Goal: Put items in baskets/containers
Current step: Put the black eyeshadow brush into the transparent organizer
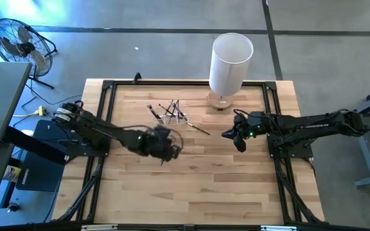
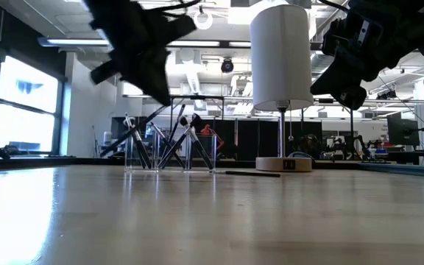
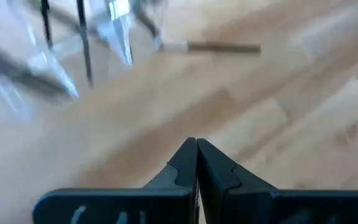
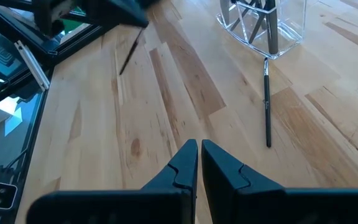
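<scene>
A small clear holder [image 1: 172, 114] stands at the table's far middle, and several thin dark brushes lean upright in it [image 2: 171, 147]. One more brush [image 1: 198, 128] lies flat on the wood just right of the holder [image 4: 267, 99]. My left gripper [image 1: 164, 149] hovers on the near side of the holder, shut, with a thin dark brush [image 4: 131, 53] sticking out below it. My right gripper [image 1: 233, 136] hangs shut and empty above the table, right of the lying brush. My left gripper is shut on a thin dark brush, whose free end [image 1: 166, 160] sticks out toward the table's near edge. The brush is lifted clear of the table and slants downward. The shut fingers [image 3: 185, 162] hide the place of contact in the left wrist view.
A tall white cylinder [image 1: 231, 61] on a round wooden base stands at the far edge, right of the holder. A black frame [image 1: 101, 115] runs along the table's sides. Bare wood spreads across the near half [image 1: 191, 186].
</scene>
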You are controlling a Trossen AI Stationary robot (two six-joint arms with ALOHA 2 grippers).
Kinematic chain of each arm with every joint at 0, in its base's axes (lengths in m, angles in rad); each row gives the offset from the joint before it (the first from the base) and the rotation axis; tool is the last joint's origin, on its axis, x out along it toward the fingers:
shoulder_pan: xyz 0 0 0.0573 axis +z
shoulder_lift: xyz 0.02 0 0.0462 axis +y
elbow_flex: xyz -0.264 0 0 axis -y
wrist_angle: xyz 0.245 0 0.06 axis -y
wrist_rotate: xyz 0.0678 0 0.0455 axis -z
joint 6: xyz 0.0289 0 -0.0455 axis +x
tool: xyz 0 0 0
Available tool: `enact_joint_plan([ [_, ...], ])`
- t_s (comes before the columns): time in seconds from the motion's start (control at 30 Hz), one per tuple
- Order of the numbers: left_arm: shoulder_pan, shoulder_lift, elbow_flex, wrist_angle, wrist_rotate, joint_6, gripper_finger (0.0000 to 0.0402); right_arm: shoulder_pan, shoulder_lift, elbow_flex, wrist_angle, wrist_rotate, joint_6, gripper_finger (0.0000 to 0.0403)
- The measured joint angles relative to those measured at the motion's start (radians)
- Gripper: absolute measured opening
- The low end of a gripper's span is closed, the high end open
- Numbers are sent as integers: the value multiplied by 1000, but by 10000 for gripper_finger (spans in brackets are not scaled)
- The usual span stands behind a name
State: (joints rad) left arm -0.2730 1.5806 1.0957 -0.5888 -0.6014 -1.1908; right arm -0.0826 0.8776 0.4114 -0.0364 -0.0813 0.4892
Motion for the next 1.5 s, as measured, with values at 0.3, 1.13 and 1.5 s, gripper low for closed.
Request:
enact_joint_plan([
  [0.3,184,-68,174,162,27,584,0,0,0,0,5,46,6,16],
  [1.13,809,-428,-581,1321,845,1073,0,-3,0,0,181,381,73,16],
  [1.5,910,-433,-737,1482,980,1047,0,-3,0,0,195,468,134,16],
])
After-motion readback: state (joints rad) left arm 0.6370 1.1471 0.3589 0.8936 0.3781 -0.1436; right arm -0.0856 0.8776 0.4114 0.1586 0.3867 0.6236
